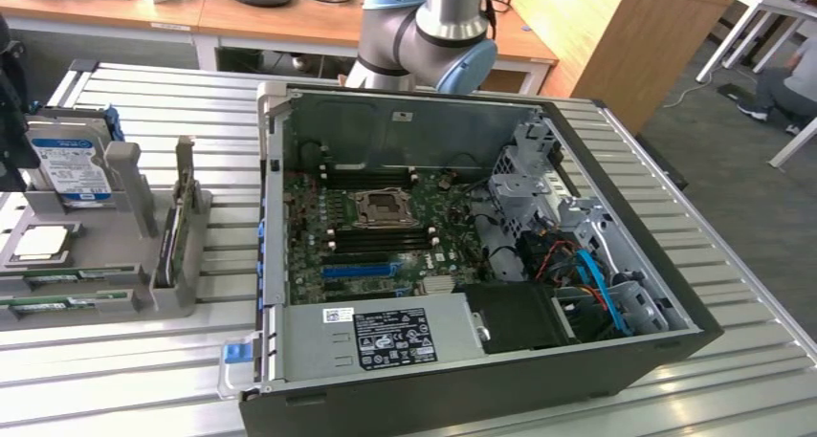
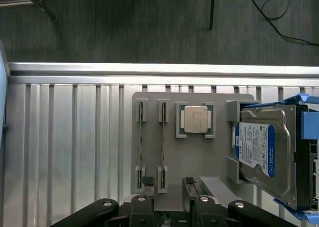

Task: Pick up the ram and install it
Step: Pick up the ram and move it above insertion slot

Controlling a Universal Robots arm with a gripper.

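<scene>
The gripper, fingers spread wide, hangs over one edge of the gray holder. On the holder, the ram stands edgewise, lined up with the gap. Bare slatted table flanks the holder.

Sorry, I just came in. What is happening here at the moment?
A robot arm is at work beside an open computer case. Its gripper is open and empty, over the grey holder, nearest to one ram stick standing on edge beside a second stick. Nothing is picked up yet; the processor and hard drive sit in the holder too.
</scene>
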